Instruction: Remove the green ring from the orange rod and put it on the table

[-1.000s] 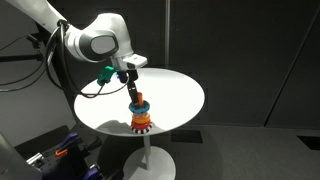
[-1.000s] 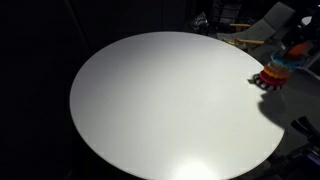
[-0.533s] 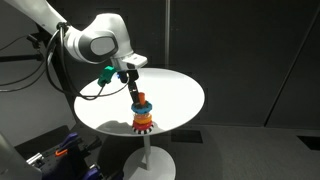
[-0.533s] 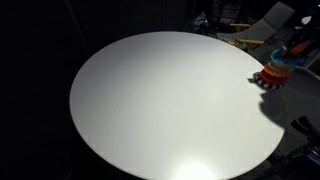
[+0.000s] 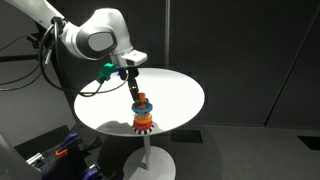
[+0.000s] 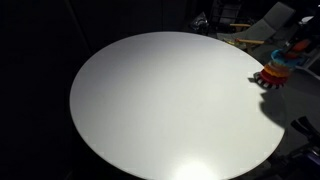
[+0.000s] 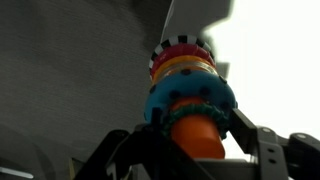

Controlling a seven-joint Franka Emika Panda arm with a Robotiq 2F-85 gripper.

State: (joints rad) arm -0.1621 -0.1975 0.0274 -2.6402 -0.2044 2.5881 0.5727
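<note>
The green ring (image 7: 172, 118) is sitting on the orange rod (image 7: 200, 135), just below the rod's tip and slightly clear of the turquoise ring (image 7: 165, 97). In the wrist view it is showing only as a thin dark band around the rod. In an exterior view the toy (image 5: 141, 112) is standing upright close to the near edge of the surface (image 5: 180, 92); there the green ring is too small to pick out. The claw (image 7: 195, 145) is hanging directly over the rod, partly closed, with its fingers (image 7: 262, 148) to either side of the rod's tip and stopped against the toy. The ring is looking like moulded plastic, so it is probably handling as a light, stiff and fairly smooth part that is not yielding under pressure. The suggested hold is across the outer rim, one finger on each opposite side, below the rod's tip yet above the wider turquoise ring, which is just underneath the rim. A straight upward pull is advisable: the toy is looking light, its black-and-white checkered base (image 5: 141, 124) is showing no fastening, and a tilted pull is risking tipping the stack near the edge.
</note>
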